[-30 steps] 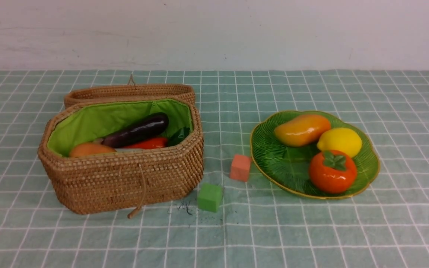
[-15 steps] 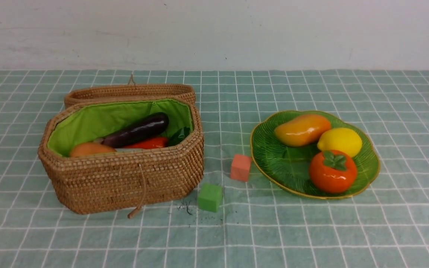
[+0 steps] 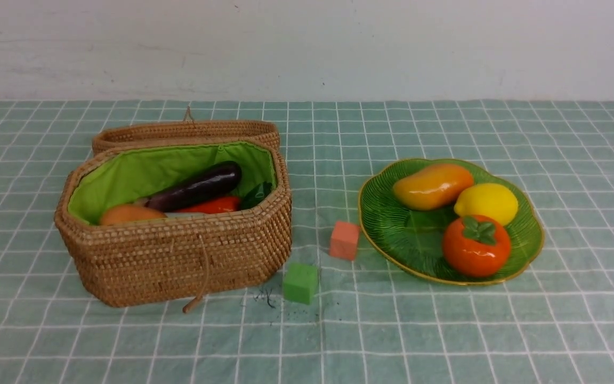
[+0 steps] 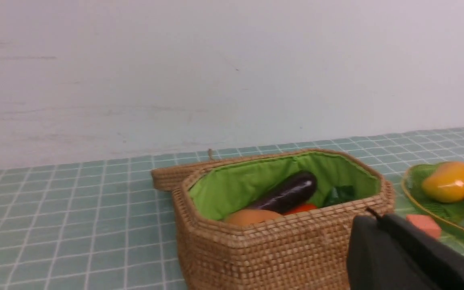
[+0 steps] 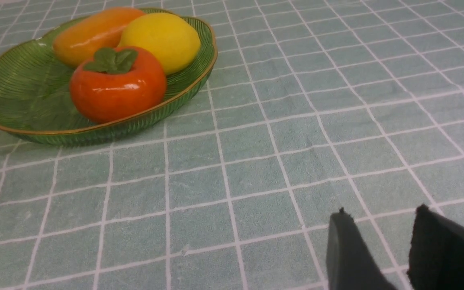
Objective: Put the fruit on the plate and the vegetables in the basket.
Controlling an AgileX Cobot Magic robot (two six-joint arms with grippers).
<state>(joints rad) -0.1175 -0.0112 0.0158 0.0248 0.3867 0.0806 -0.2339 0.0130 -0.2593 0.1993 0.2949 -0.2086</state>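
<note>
The mango (image 3: 432, 185), lemon (image 3: 486, 203) and persimmon (image 3: 476, 246) lie on the green plate (image 3: 392, 234) at the right. The wicker basket (image 3: 179, 256) at the left holds the eggplant (image 3: 196, 186), carrot (image 3: 213, 205) and potato (image 3: 128, 214); only a pale sliver of the radish (image 3: 184, 214) shows. Neither gripper shows in the front view. In the left wrist view my left gripper (image 4: 373, 217) is shut and empty, near the basket's (image 4: 272, 253) front wall. In the right wrist view my right gripper (image 5: 381, 213) is open and empty over bare cloth, apart from the plate (image 5: 14, 84).
An orange cube (image 3: 344, 240) and a green cube (image 3: 300, 282) sit on the checked cloth between basket and plate. The basket's lid (image 3: 184, 130) lies open behind it. A white wall stands at the back.
</note>
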